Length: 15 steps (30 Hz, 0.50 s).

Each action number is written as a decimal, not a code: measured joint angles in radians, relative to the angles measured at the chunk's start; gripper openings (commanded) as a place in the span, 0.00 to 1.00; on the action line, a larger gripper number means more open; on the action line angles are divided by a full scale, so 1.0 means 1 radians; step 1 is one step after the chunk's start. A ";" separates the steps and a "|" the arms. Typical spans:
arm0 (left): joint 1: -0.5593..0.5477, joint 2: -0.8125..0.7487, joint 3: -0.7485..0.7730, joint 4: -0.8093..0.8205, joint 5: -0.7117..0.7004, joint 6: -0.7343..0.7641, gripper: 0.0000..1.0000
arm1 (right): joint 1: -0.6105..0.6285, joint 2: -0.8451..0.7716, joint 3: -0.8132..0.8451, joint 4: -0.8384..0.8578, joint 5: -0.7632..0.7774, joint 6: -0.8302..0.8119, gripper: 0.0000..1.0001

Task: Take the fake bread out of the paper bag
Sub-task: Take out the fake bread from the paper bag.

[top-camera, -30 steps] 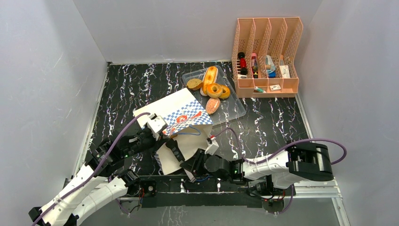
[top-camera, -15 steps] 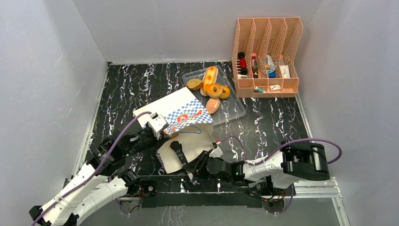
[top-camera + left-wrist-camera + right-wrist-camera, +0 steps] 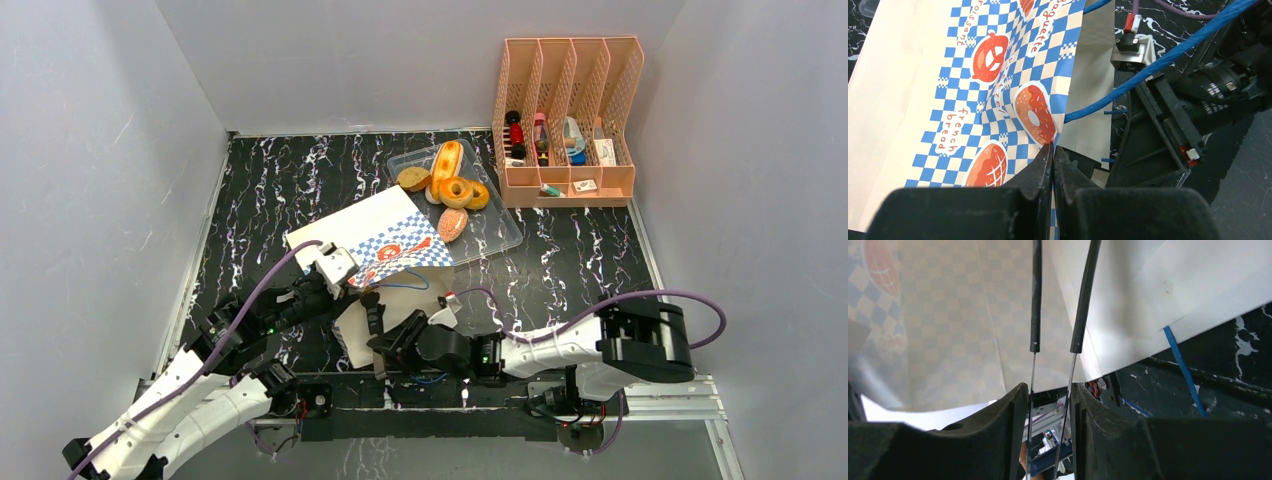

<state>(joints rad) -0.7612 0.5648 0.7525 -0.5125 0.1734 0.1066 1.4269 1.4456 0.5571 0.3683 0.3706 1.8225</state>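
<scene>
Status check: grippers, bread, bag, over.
Left gripper shut on paper bag rim. Right gripper holding tongs, at bag mouth. Fake bread on clear tray. Blue handle cord loose nearby.

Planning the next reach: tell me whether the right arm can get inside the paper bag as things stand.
Probably yes. The left arm pinches the paper bag by its checkered edge, jaws shut, and the right arm has its jaws at the open mouth, tongs between them.

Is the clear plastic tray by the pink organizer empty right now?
No, the clear tray holds a long bun, two ring donuts, a brown roll and an oval bun.
</scene>
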 measured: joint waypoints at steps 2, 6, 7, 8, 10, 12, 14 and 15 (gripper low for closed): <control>0.000 -0.003 0.000 0.000 0.000 0.003 0.00 | -0.006 0.031 0.029 -0.015 -0.005 0.011 0.34; 0.000 -0.009 0.000 -0.002 0.004 0.008 0.00 | -0.026 0.105 0.073 -0.044 -0.026 0.029 0.34; 0.000 -0.013 0.000 -0.003 0.005 0.008 0.00 | -0.031 0.119 0.081 -0.055 -0.031 0.032 0.34; 0.000 -0.019 0.000 -0.004 0.006 0.009 0.00 | -0.037 0.130 0.087 -0.064 -0.035 0.034 0.34; 0.000 -0.032 0.000 -0.010 0.009 0.010 0.00 | -0.047 0.145 0.096 -0.077 -0.040 0.035 0.34; 0.000 -0.047 0.000 -0.015 0.012 0.009 0.00 | -0.059 0.156 0.106 -0.084 -0.048 0.037 0.34; 0.000 -0.056 0.000 -0.018 0.015 0.010 0.00 | -0.071 0.164 0.119 -0.093 -0.052 0.037 0.34; 0.000 -0.058 0.000 -0.019 0.018 0.010 0.00 | -0.076 0.167 0.126 -0.099 -0.055 0.036 0.34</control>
<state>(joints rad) -0.7612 0.5068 0.7525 -0.5320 0.1909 0.1165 1.3510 1.6131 0.6830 0.2695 0.3153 1.8587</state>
